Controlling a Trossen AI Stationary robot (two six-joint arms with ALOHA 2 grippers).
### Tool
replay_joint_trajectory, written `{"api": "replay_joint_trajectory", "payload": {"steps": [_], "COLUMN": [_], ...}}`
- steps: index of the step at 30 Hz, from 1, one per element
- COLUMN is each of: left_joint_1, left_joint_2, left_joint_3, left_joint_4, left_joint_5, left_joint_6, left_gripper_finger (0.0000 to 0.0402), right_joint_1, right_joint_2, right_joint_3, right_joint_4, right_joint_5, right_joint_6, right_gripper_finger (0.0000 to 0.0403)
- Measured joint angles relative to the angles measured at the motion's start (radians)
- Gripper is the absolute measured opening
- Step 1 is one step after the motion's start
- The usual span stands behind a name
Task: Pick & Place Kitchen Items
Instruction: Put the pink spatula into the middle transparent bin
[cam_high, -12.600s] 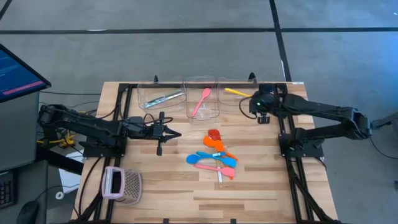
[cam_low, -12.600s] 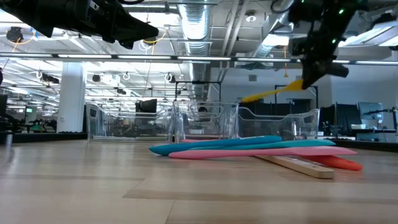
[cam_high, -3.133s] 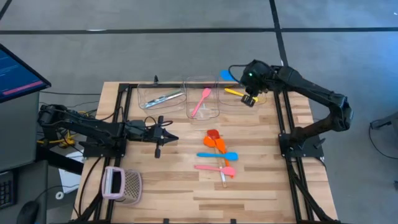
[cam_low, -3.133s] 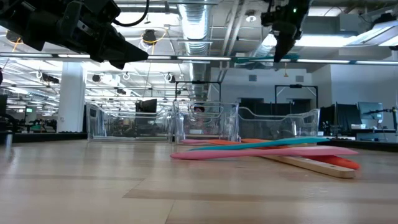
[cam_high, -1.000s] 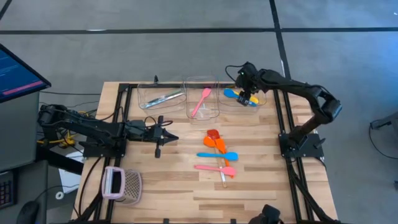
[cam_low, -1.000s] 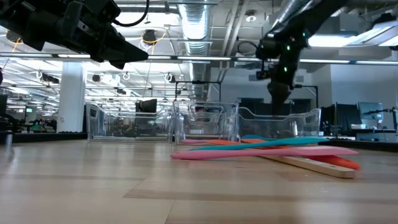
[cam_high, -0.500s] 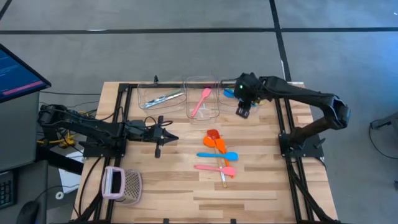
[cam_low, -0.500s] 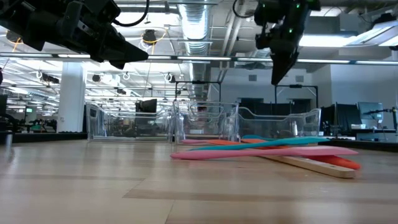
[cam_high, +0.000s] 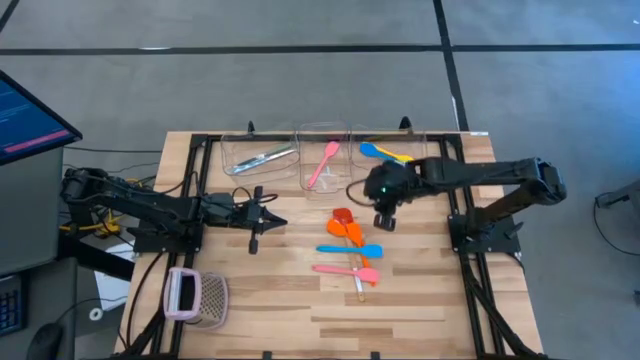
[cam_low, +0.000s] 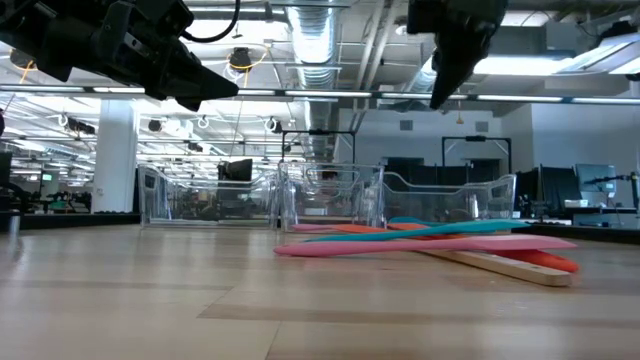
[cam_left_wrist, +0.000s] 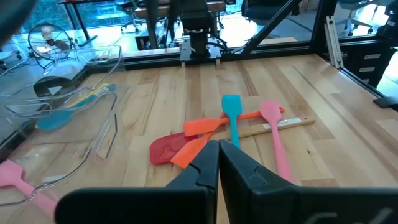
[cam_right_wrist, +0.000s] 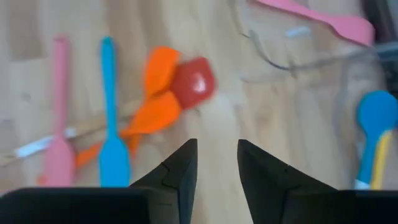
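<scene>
A pile of kitchen items lies mid-table: a red-headed spatula (cam_high: 343, 215), orange spoons (cam_high: 350, 233), a blue spoon (cam_high: 350, 249) and a pink spoon (cam_high: 345, 270). My right gripper (cam_high: 384, 212) hovers open just far-right of the pile, nothing between its fingers (cam_right_wrist: 216, 167); the red spatula head (cam_right_wrist: 194, 81) shows ahead of it. A blue spoon (cam_high: 370, 150) and a yellow spoon (cam_high: 398, 156) lie in the far right clear bin. The middle bin holds a pink spoon (cam_high: 325, 163), the left bin cutlery (cam_high: 263, 158). My left gripper (cam_high: 275, 216) hangs shut left of the pile.
Three clear bins (cam_high: 325, 135) stand in a row at the table's far edge. A pink-and-white mesh basket (cam_high: 197, 297) sits at the near left corner. Black frame rails (cam_high: 457, 200) run along the table's left and right sides. Bare wood lies near the front edge.
My right gripper has risen out of the far right bin and travelled toward the table's near edge and left, to a spot above the pile's far side. The blue spoon stays in that bin beside the yellow one.
</scene>
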Motion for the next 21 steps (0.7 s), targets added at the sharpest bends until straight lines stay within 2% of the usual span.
{"api": "replay_joint_trajectory", "payload": {"steps": [11,21], "left_joint_1": [0.0,0.0], "left_joint_2": [0.0,0.0], "left_joint_3": [0.0,0.0], "left_joint_4": [0.0,0.0], "left_joint_5": [-0.001,-0.005], "left_joint_6": [0.0,0.0], "left_gripper_finger": [0.0002,0.0002], "right_joint_1": [0.179,0.258], "right_joint_2": [0.0,0.001], "right_joint_3": [0.0,0.0], "right_joint_4": [0.141,0.27], "right_joint_5": [0.0,0.0], "right_joint_6": [0.077,0.077], "right_gripper_finger": [0.0108,0.0108]}}
